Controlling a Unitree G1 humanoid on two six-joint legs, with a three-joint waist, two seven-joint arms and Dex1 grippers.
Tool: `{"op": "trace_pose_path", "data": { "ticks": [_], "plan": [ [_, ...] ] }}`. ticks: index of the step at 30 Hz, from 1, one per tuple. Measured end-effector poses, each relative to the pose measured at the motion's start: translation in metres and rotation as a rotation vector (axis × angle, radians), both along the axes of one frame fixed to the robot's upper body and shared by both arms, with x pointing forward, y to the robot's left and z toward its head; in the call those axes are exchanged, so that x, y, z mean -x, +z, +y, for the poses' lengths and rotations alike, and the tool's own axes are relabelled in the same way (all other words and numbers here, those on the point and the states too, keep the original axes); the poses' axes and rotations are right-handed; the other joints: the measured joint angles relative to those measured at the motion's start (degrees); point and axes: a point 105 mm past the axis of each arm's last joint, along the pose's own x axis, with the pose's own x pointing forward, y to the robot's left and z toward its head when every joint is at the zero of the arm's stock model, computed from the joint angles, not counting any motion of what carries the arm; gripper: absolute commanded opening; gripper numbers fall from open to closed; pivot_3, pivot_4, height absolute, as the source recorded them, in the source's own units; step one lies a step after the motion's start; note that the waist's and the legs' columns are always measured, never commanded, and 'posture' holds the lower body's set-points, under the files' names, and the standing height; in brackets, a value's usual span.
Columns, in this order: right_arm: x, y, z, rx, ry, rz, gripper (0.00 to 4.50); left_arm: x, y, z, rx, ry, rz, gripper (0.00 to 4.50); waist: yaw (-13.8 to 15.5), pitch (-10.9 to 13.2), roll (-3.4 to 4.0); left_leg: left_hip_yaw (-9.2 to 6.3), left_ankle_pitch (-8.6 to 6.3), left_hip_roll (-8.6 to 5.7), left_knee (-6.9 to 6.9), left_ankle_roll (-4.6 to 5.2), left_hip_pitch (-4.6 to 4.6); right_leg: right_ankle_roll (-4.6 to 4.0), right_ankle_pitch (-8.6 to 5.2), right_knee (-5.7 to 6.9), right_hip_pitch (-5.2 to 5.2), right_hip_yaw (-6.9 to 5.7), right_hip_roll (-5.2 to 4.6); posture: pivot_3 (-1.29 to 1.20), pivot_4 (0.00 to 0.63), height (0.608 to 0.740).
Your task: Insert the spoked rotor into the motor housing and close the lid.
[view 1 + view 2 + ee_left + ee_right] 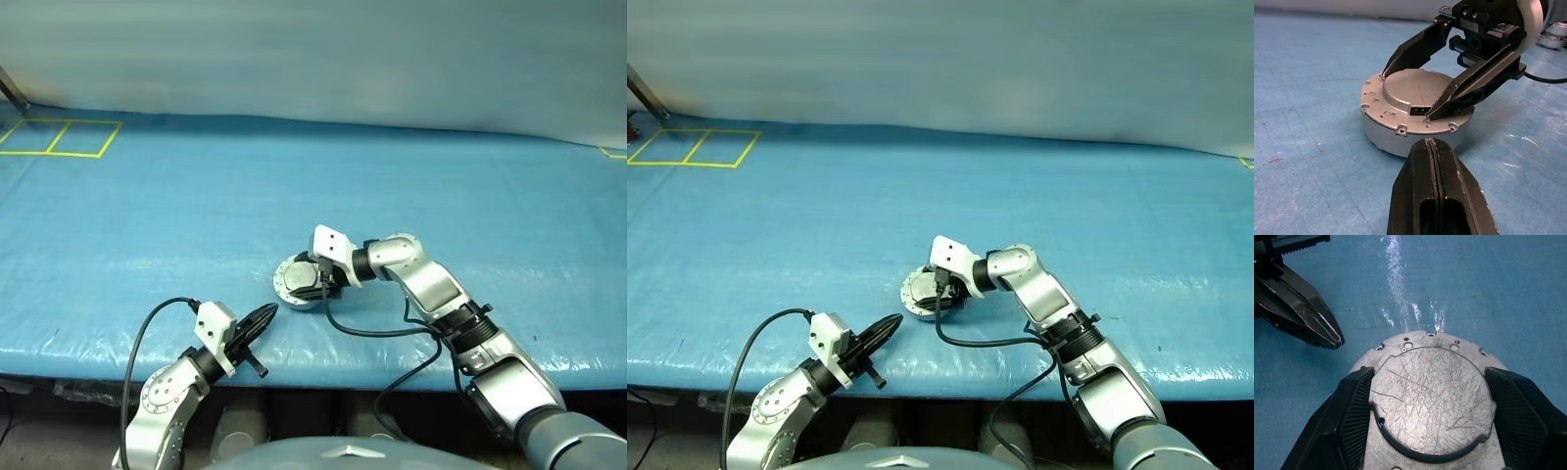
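lid (1413,93) seen already down flat on motor housing (1400,139), resting on blue worktop (147,215). right fingers (1422,421) spread wide, straddling raised centre of lid, tips pressed on its top face. left fingers (1434,166) shut tight, empty, parked just beside housing. risk judged: uneven push could skid housing sideways, or lid left half-seated if rotor inside sat crooked, which couldn't be checked.
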Motion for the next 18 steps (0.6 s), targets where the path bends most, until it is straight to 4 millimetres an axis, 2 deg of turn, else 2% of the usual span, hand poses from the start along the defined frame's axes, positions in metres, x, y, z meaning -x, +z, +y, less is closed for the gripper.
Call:
{"op": "trace_pose_path", "data": {
  "ticks": [5, 11, 18],
  "plan": [
    [-0.0007, -0.0003, 0.0006, -0.008, -0.01, -0.02, 3.27, -0.0001, 0.0001, 0.0, -0.001, -0.002, -0.001, 0.0, 0.0, 0.0, 0.01, -0.01, -0.01, 0.01, -0.01, -0.03, 0.03, 0.02, 0.0, 0.02, 0.0, -0.03, -0.01, 0.0, 0.15, 0.74],
    [0.0005, -0.0008, -0.0023, -0.029, -0.055, 0.04, 3.27, 0.0001, 0.0002, -0.0004, -0.001, -0.008, 0.0, 0.0, 0.1, 0.0, 0.01, -0.01, -0.16, 0.01, -0.01, -0.28, 0.0, 0.03, -0.01, 0.0, 0.0, -0.25, -0.18, 0.0, 0.15, 0.74],
    [0.0069, 0.001, -0.0022, -0.061, 0.007, -0.036, 3.27, -0.003, 0.001, -0.0015, -0.003, -0.017, 0.004, 0.0, -0.1, 0.0, -0.01, -0.03, -0.07, 0.02, -0.38, 0.02, -0.18, -0.13, 0.14, -0.6, -0.02, -0.45, 0.03, 0.0, 0.15, 0.74]
  ]
}}
